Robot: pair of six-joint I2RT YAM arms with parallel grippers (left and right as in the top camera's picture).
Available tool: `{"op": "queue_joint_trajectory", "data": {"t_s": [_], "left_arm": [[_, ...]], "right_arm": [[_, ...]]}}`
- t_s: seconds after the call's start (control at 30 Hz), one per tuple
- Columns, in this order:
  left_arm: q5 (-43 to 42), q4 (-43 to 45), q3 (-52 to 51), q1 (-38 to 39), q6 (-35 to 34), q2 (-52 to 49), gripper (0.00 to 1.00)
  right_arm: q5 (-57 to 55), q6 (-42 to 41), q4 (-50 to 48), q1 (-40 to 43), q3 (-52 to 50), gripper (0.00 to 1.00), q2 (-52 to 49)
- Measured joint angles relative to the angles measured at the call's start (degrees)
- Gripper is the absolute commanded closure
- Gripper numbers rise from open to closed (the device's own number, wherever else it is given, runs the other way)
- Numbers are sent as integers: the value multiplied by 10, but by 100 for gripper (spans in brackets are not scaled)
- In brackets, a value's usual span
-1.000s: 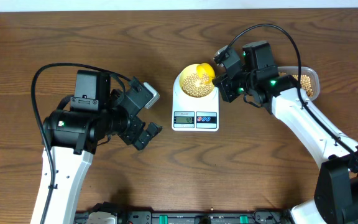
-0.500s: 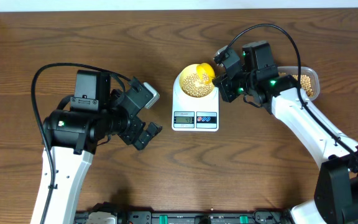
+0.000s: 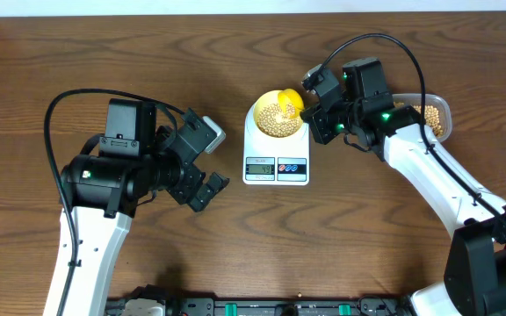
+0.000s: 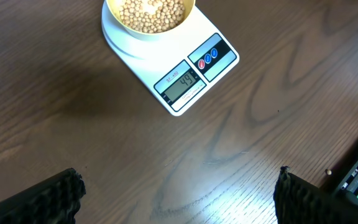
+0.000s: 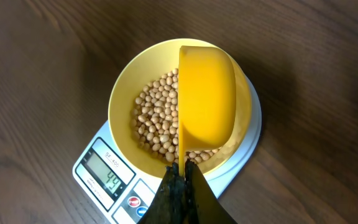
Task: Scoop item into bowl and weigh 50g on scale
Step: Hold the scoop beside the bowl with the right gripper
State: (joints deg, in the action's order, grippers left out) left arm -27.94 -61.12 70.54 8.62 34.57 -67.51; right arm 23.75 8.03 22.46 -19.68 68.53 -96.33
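Our right gripper [image 5: 180, 177] is clamped on the handle of the yellow scoop [image 5: 207, 106], tipped over the bowl [image 5: 120, 102]. The scale [image 5: 104, 174] reads 49, so one careless shake could overshoot fifty. The beans [image 5: 157, 112] lie in the bowl just beyond the fingertips. Our left gripper [image 4: 176, 186] hangs spread and empty, well apart.

The overhead camera looks straight down on the whole table [image 3: 235, 53]. Both wrist cameras look down, the right nearest. All three views share the scale [image 3: 276, 149].
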Motion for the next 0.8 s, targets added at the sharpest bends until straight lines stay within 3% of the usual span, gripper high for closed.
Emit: {"op": "queue_joint_trajectory", "data": {"t_s": [0.8], "left_arm": [[0, 0, 0, 0, 0, 0, 0]], "right_arm": [[14, 4, -9, 3, 0, 99, 0]]}}
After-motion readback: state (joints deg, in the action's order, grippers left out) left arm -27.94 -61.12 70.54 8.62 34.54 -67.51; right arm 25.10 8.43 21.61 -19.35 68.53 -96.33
